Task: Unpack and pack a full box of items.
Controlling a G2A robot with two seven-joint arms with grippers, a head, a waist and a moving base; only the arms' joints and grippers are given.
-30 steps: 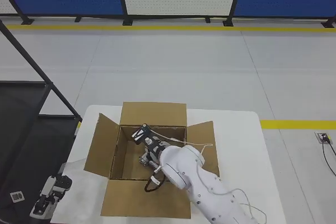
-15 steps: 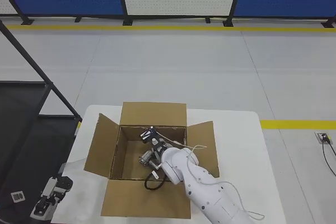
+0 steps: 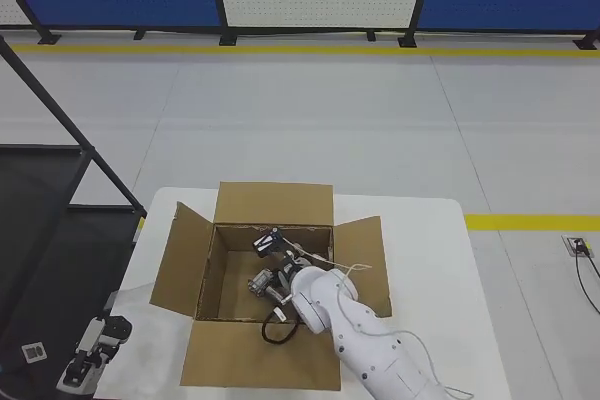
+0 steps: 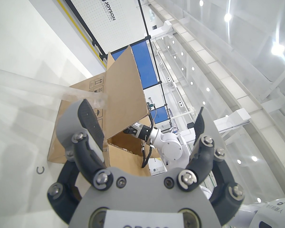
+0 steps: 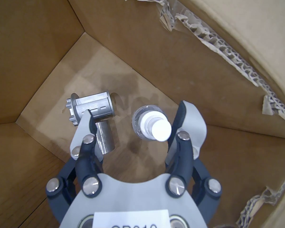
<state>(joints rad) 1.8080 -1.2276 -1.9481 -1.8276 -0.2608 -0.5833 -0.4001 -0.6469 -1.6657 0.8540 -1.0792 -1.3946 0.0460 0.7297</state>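
Observation:
An open cardboard box (image 3: 275, 203) stands on the white table (image 3: 430, 260). My right arm (image 3: 320, 300) is down inside it. On the box floor a clear bottle with a white cap (image 5: 156, 126) stands upright between the fingers of my open right gripper (image 5: 135, 109), closer to one finger (image 5: 187, 117); no contact is visible. Beside it lie a flanged metal cylinder (image 5: 92, 106) and a small plain metal cylinder (image 5: 105, 137). My left gripper (image 4: 142, 107) is open and holds nothing, low beside the table's left edge (image 3: 90, 350), facing the box (image 4: 123, 100) from outside.
The box's four flaps (image 3: 175, 262) are folded outward. One inner wall has torn corrugated edges (image 5: 204, 31). A black frame (image 3: 80, 170) stands left of the table. Bare table lies to the right of the box.
My right wrist has shifted a little to the right inside the box. The left gripper has drifted slightly toward the near edge.

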